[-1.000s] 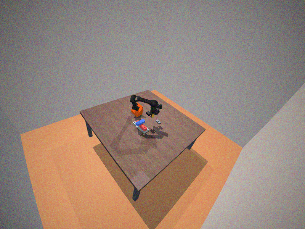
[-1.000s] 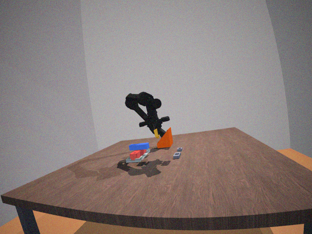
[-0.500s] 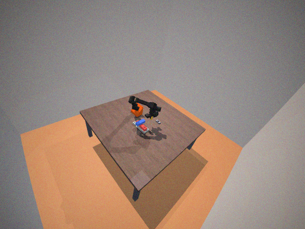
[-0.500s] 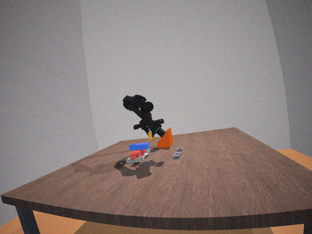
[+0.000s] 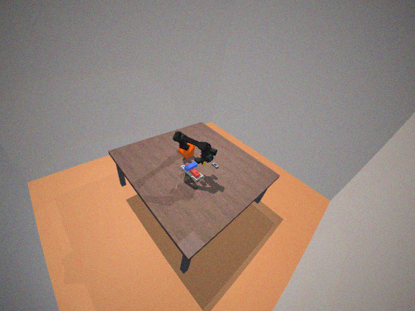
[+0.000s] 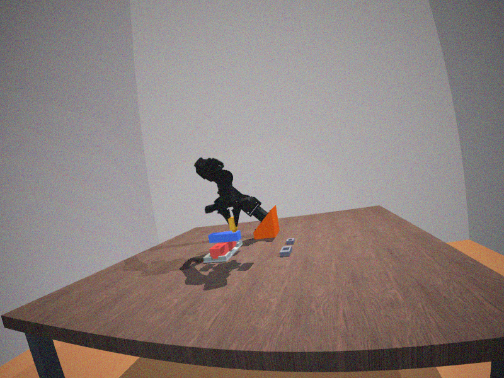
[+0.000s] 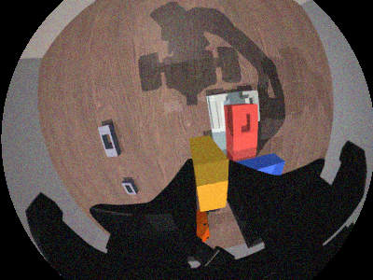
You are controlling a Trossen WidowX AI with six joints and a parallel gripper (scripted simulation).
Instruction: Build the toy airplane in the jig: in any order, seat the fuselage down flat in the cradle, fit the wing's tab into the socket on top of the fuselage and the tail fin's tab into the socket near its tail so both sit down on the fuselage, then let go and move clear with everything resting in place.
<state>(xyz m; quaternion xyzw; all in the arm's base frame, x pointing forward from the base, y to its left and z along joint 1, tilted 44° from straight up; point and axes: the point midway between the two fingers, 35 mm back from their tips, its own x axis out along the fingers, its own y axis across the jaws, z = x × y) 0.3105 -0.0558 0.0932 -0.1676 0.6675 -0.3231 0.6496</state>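
The red fuselage (image 5: pixel 195 172) (image 6: pixel 218 249) (image 7: pixel 241 131) lies lengthwise in the pale cradle (image 6: pixel 209 259) (image 7: pixel 216 112), with a dark socket showing in its top. The blue wing (image 5: pixel 191 166) (image 6: pixel 224 236) (image 7: pixel 268 164) lies across the fuselage's top; its tab is hidden. My gripper (image 6: pixel 232 222) (image 7: pixel 201 161) is shut on the yellow tail fin (image 5: pixel 203 163) (image 6: pixel 232 227) (image 7: pixel 212 193). It holds the fin upright in the air, above and beside the fuselage, on the side of the grey holders. In the wrist view the right finger hides part of the wing.
Two small grey holders with dark openings stand on the table: the larger one (image 5: pixel 215 165) (image 6: pixel 285 251) (image 7: pixel 108 140) and the smaller one (image 6: pixel 290 240) (image 7: pixel 130 187). The orange wedge (image 5: pixel 186 150) (image 6: pixel 268 225) (image 7: pixel 202 226) stands at the arm's base, behind the cradle.
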